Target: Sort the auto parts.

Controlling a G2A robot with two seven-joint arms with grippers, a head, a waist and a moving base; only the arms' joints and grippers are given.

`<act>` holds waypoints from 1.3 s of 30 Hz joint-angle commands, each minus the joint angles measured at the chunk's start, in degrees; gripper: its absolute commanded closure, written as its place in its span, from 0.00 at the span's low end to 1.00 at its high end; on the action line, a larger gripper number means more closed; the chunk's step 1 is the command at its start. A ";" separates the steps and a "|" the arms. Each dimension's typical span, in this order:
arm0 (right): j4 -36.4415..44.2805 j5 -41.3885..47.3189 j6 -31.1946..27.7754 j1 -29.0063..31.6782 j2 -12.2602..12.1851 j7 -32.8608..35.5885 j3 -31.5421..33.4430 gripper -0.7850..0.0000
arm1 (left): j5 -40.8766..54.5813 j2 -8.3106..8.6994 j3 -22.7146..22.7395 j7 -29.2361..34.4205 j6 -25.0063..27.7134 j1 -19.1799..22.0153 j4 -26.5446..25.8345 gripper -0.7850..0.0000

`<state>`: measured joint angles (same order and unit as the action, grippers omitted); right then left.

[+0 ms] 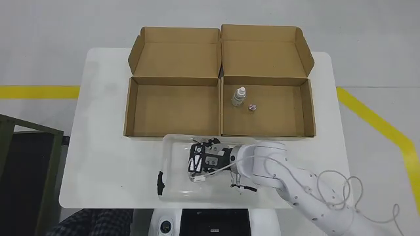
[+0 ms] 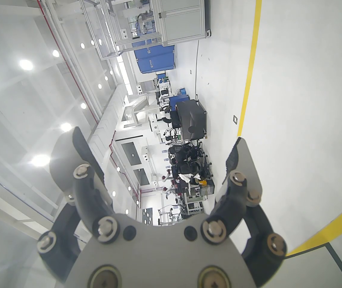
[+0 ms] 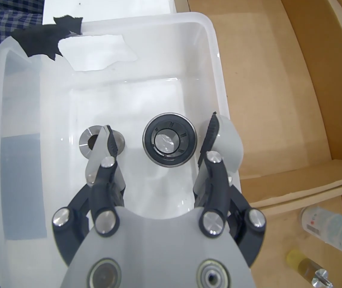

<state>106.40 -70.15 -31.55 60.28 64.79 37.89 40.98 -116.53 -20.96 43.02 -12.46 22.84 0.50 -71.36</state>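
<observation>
The right gripper (image 3: pixel 161 129) is open over the bin (image 3: pixel 215 70), with the black ring (image 3: pixel 169 142) between its fingers (image 3: pixel 209 133). It should go straight down, keep the ring in the middle and close softly, leaving out the metal bit (image 3: pixel 85 140) beside one finger

Glossy translucent plastic bin (image 3: pixel 215 70), shiny metal bushing (image 3: pixel 84 136), matt brown cardboard box (image 3: pixel 266 85).

White table (image 1: pixel 98 137); grey floor (image 1: pixel 65 13), yellow line (image 1: pixel 39 92); bright ceiling lights (image 2: pixel 26 64).
</observation>
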 commanded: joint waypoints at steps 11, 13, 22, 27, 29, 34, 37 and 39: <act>-4.04 1.22 -0.37 -1.49 1.08 -0.57 -1.03 0.30 | 0.00 0.00 0.00 0.00 0.00 0.00 0.00 0.00; -4.57 1.44 -0.45 -1.67 1.24 -0.79 -1.14 0.32 | 0.00 0.00 0.00 0.00 0.00 0.00 0.00 0.00; -6.49 1.98 -1.01 -2.08 1.85 -1.49 -1.66 0.34 | 0.00 0.00 0.00 0.00 0.00 0.00 0.00 0.00; -6.94 1.91 -1.25 -2.04 2.09 -1.76 -1.86 0.50 | 0.00 0.00 0.00 0.00 0.00 0.00 0.00 0.00; -7.19 2.01 -1.32 -2.02 2.18 -1.91 -1.90 0.56 | 0.00 0.00 0.00 0.00 0.00 0.00 0.00 0.00; -7.99 2.36 -1.60 -2.03 2.43 -2.37 -1.99 0.73 | 0.00 0.00 0.00 0.00 0.00 0.00 0.00 0.00; -8.07 2.79 -1.97 -1.99 2.53 -2.76 -1.89 0.94 | 0.00 0.00 0.00 0.00 0.00 0.00 0.00 0.00; -7.78 3.16 -2.38 -1.83 2.53 -3.07 -1.71 1.00 | 0.00 0.00 0.00 0.00 0.00 0.00 0.00 0.00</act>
<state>98.45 -67.22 -33.73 58.36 67.33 34.99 39.16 -116.53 -20.96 43.02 -12.46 22.84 0.50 -71.36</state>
